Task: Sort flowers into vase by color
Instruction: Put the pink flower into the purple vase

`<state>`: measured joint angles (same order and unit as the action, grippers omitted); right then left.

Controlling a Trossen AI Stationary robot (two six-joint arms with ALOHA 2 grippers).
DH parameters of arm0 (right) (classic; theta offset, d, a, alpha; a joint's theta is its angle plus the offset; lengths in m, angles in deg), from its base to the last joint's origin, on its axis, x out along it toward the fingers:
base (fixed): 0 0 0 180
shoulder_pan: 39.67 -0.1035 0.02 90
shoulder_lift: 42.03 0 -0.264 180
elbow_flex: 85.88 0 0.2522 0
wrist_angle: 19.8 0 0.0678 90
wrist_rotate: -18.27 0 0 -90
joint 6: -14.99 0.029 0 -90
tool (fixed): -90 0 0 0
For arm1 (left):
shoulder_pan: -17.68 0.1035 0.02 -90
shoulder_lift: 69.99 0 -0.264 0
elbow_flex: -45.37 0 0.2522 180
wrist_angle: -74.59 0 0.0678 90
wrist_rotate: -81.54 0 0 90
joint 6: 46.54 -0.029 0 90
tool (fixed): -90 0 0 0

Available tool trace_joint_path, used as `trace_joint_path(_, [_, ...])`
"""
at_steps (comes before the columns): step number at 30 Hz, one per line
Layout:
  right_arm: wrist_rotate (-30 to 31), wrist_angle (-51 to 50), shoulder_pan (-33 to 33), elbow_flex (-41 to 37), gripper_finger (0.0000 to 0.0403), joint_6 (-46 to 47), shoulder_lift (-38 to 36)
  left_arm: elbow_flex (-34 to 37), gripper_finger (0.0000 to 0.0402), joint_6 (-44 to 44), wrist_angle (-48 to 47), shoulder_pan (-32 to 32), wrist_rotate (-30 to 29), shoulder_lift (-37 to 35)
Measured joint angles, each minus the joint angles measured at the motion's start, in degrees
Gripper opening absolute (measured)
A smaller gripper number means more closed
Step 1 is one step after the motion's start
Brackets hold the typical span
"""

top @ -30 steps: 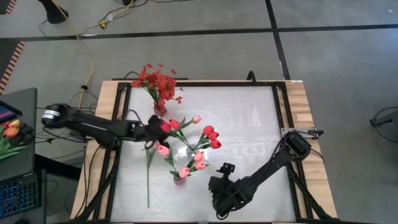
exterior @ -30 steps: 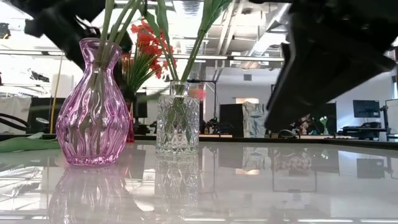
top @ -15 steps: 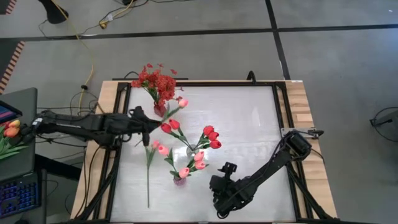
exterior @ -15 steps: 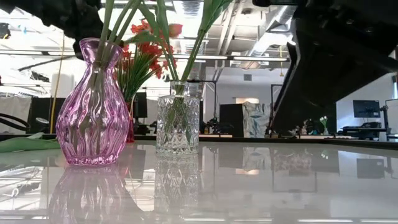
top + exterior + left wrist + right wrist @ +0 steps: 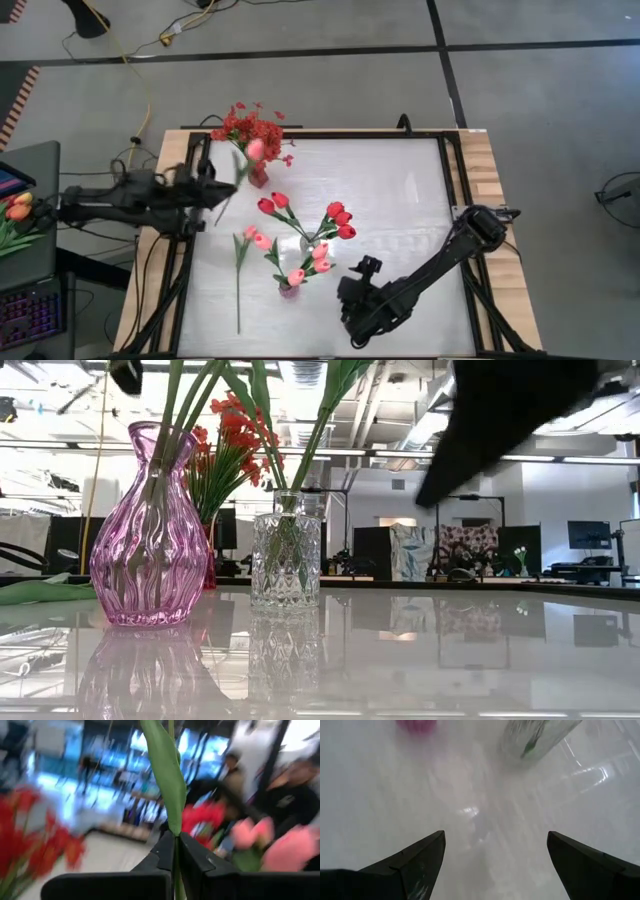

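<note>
Left claw [image 5: 176, 851] grips a pink tulip [image 5: 256, 149] by its stem for sorting; right claw [image 5: 492, 852] waits open over the table [image 5: 400, 200].

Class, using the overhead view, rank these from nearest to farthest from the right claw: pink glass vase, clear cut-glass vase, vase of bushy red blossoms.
1. Pink glass vase, just left of the open right claw.
2. Clear cut-glass vase, mid-table.
3. Vase of bushy red blossoms, far edge.

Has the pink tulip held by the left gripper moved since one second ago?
Yes. The pink tulip went from near the clear vase toward the red spray at the far edge.
</note>
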<state>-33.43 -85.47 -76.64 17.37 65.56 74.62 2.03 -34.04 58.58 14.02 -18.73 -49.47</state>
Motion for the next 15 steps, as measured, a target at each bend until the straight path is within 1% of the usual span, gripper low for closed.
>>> trace_joint_path(3, [2.0,0.5,-0.3,0.0,0.0376,0.3,-2.7,0.0,0.0,-1.5,5.9,0.0,4.2,-3.0])
trace_joint_path(6, [4.4,1.5,-1.1,0.0,0.0376,0.0,-5.9,0.0,0.0,-1.5,14.8,0.0,9.3,-4.6])
trace_joint_path(8, [7.4,1.3,-2.0,0.0,0.0376,-0.2,-8.1,0.0,0.0,-1.3,21.5,0.0,11.2,-4.7])
trace_joint_path(11, [12.6,1.8,-3.9,0.0,0.0376,-2.4,-11.5,0.0,0.0,-1.7,28.9,0.0,11.8,-2.8])
trace_joint_path(15, [20.2,2.3,-6.8,0.0,0.0376,-3.3,-16.0,0.0,0.0,-2.7,35.9,0.0,13.0,1.1])
